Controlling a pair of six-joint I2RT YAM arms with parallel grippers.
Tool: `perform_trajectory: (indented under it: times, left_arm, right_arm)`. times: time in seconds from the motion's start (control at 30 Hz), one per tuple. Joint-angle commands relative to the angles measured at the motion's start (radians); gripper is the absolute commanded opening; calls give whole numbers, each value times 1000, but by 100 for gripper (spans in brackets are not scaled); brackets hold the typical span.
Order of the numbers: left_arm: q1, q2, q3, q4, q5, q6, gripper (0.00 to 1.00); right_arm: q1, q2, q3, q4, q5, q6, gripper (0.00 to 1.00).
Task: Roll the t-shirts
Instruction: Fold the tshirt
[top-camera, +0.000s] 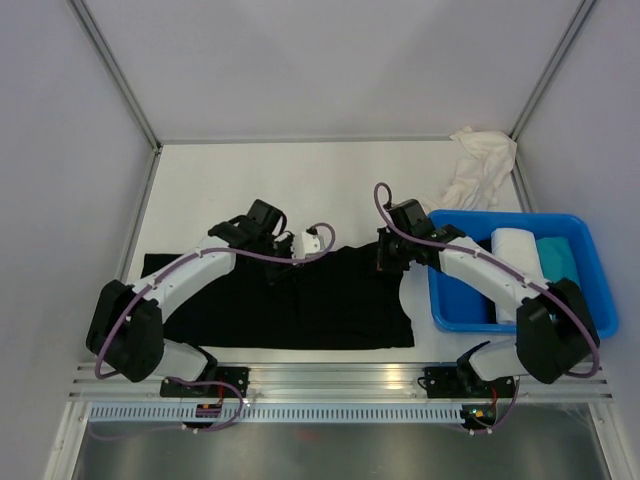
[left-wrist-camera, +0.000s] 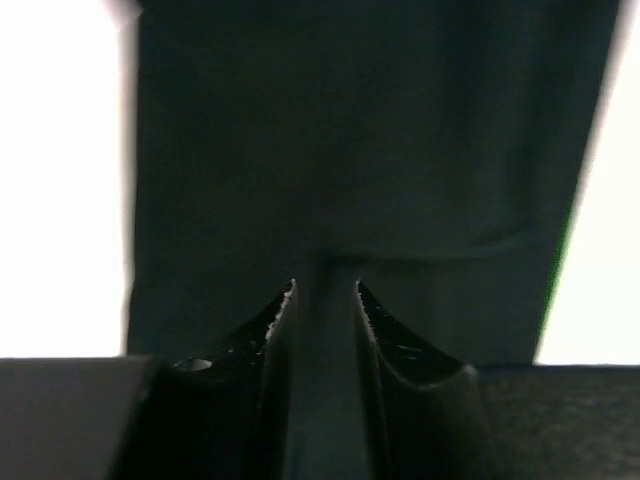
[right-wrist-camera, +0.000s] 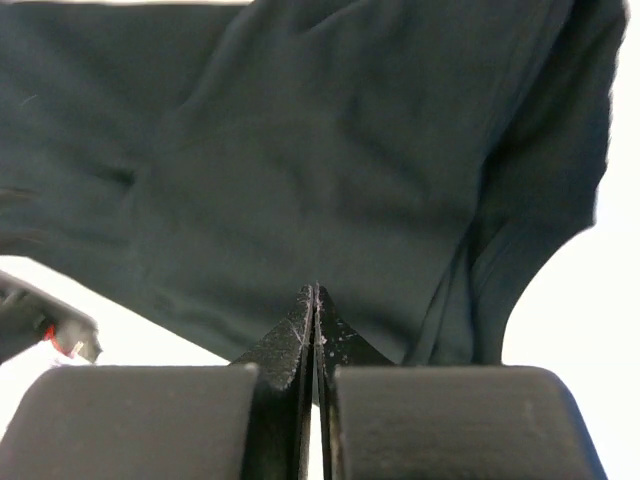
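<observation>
- Desk (top-camera: 300, 180), pale, carrying black t-shirt (top-camera: 330, 300) spread flat along near edge, between both arms.
- Left pincer (top-camera: 280, 258) in the air above black t-shirt, left of centre.
- From left wrist view: left pincer (left-wrist-camera: 325, 300) narrowly parted, black t-shirt (left-wrist-camera: 350, 150) showing through gap; no telling whether any fold is caught.
- Right pincer (top-camera: 388, 258) at far right part of same shirt, just beside blue tub (top-camera: 480, 322).
- From right wrist view: right pincer (right-wrist-camera: 316, 295) pressed fully together, tips at black t-shirt (right-wrist-camera: 300, 150); no telling whether fabric is pinched.
- Inside blue tub, at right of desk: rolled white t-shirt (top-camera: 515, 248) and teal t-shirt (top-camera: 560, 258), side by side.
- Crumpled cream-white t-shirt (top-camera: 480, 168) at far right corner, just behind tub.
</observation>
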Motion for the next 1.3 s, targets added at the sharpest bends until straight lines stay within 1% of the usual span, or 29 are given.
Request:
perform_trajectory:
  times: [0.0,0.03,0.13,0.17,0.2,0.3,0.43,0.6,0.73,0.77,0.9,0.93,1.03,1.1,1.2,1.23,1.27]
  left_arm:
    - [100,35,-2,158,-193,-216,33]
    - [116,35,-37,204,-256,-246,33]
    - [176,47,-97,291,-354,-280,33]
    - [214,55,-102,305,-368,-289,33]
    - [234,70,-105,317,-382,-298,33]
    - [315,154,-125,383,-473,-300,32]
    - [416,251,-129,406,-493,-300,32]
    - [437,283,-140,449,-484,-317,32]
    - [447,273,-122,449,-482,-334,32]
    - [450,262,-119,449,-481,-337,32]
    - [460,216,-86,442,-477,-345,33]
    - [460,205,-77,427,-474,-349,33]
    - [461,139,-40,376,-451,-361,35]
    - [463,84,-27,353,-450,-368,36]
    - [481,30,-23,319,-454,-366,37]
    - [502,4,-23,305,-453,-365,38]
    - [521,-6,-22,281,-453,-366,38]
  right_arm:
    - [-5,138,35,102,84,1,0]
    - [-5,171,51,113,100,-2,0]
    - [-5,286,106,151,173,-12,0]
    - [-9,309,123,156,207,-13,0]
    - [-11,346,129,160,219,-22,0]
    - [-31,383,109,183,279,-24,0]
    - [-90,407,60,219,293,-25,0]
    - [-101,462,82,237,292,-64,0]
    - [-101,489,152,208,299,-91,0]
    - [-101,496,192,196,305,-101,0]
    - [-100,480,307,118,308,-150,0]
    - [-91,469,353,99,322,-163,0]
    - [-48,394,391,32,387,-203,0]
    - [-19,355,367,18,396,-200,0]
    - [41,286,258,39,352,-152,0]
    - [73,271,229,48,333,-133,0]
    - [86,242,165,59,319,-113,0]
